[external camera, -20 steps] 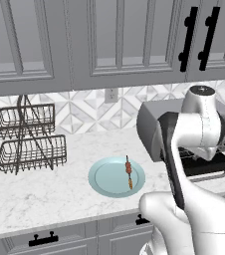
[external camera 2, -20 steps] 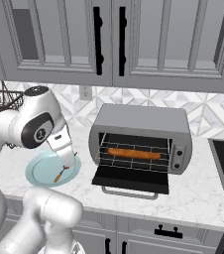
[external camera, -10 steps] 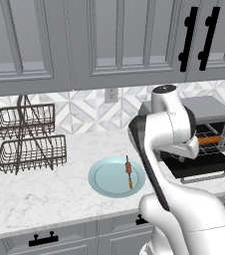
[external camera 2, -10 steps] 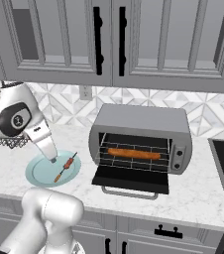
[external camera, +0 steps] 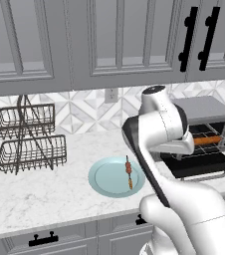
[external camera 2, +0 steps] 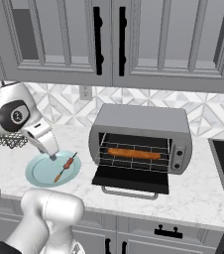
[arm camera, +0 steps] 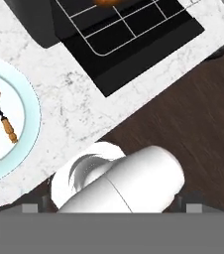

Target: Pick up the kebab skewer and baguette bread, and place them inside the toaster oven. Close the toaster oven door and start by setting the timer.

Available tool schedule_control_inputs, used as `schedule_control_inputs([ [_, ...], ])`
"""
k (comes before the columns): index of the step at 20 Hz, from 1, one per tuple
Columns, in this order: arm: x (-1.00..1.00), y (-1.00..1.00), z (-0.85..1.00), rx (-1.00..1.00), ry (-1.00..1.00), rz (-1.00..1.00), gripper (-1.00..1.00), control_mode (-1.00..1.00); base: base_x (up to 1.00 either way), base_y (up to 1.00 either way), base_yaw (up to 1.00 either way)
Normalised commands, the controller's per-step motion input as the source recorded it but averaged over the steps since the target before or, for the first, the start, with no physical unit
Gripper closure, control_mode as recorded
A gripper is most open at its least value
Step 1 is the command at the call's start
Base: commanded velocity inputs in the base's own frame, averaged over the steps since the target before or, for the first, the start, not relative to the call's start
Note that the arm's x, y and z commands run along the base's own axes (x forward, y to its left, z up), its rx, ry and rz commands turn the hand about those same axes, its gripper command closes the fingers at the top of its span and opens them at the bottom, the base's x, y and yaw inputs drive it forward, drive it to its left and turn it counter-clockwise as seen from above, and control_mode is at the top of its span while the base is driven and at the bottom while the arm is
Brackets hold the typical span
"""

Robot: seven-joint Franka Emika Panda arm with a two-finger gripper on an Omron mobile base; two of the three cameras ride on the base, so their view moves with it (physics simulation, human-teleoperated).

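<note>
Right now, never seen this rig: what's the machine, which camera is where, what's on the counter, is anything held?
It is a rendered kitchen with a white robot arm on a driving base. Two pictures come from cameras on the base, behind the arm to its left and right. The third comes from a camera on the hand, looking down at the counter.

On the counter sits a pale blue plate with the kebab skewer lying on it. To its right stands the toaster oven, its door folded down open, with the baguette bread already on the wire rack inside. A two-tier wire basket stands at the left.

The end effector is open and holds nothing.
</note>
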Motion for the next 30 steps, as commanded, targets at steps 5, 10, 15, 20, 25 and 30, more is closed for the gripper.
schedule_control_inputs([
  [5, 0.47, 0.0, -0.15, 0.14, 0.04, 0.31, -1.0, -1.0, 0.0, 0.0, 0.0],
  [10, 0.49, 0.01, -0.25, 0.07, 0.1, 0.27, -1.0, -1.0, 0.0, 0.0, 0.0],
  [15, 0.33, 0.18, -0.47, 0.06, 0.04, 0.18, -1.0, -1.0, 0.0, 0.0, 0.0],
  [20, 0.14, 0.21, -0.35, 0.04, 0.01, 0.12, -1.0, -1.0, 0.0, 0.0, 0.0],
  [25, 0.22, 0.05, -0.23, 0.06, 0.0, 0.11, -1.0, -1.0, 0.0, 0.0, 0.0],
  [30, 0.42, 0.09, -0.36, 0.07, 0.0, 0.02, -1.0, -1.0, 0.0, 0.0, 0.0],
])
